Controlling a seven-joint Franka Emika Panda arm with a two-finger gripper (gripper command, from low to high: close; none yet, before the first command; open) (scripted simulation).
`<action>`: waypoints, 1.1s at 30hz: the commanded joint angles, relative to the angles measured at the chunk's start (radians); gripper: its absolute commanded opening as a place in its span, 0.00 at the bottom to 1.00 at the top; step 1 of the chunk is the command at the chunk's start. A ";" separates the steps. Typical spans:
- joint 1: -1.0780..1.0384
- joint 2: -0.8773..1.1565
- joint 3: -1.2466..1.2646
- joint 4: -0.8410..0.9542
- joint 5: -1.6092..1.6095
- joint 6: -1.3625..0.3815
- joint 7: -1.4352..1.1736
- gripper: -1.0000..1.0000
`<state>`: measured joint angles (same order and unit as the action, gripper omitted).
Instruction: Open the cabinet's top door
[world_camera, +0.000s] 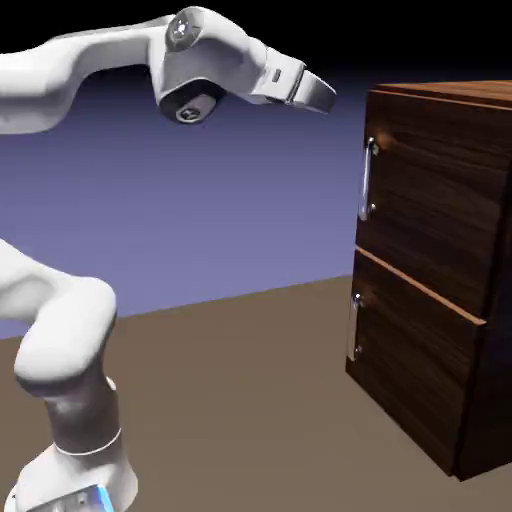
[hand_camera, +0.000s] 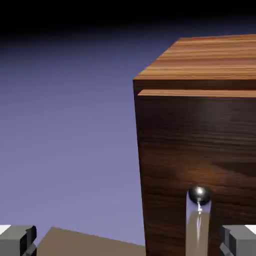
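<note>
The top door (world_camera: 435, 185) is shut; the claw (world_camera: 318, 95), spread wide and empty, hangs above and short of its handle (world_camera: 368, 180), so closing now risks missing it.

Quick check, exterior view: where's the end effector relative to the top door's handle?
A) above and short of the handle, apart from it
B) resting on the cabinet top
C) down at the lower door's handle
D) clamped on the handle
A: the end effector hangs in open air up and to the left of the top door's handle, touching nothing.
</note>
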<state>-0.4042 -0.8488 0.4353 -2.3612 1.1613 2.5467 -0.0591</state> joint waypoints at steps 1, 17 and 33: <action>-0.015 -0.002 0.016 0.000 0.044 0.007 -0.032 1.00; -0.257 -0.040 0.277 -0.003 0.740 0.121 -0.538 1.00; -0.500 -0.078 0.538 -0.006 1.435 0.235 -1.044 1.00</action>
<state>-0.9039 -0.9273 0.9733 -2.3675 2.5967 2.7821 -1.1030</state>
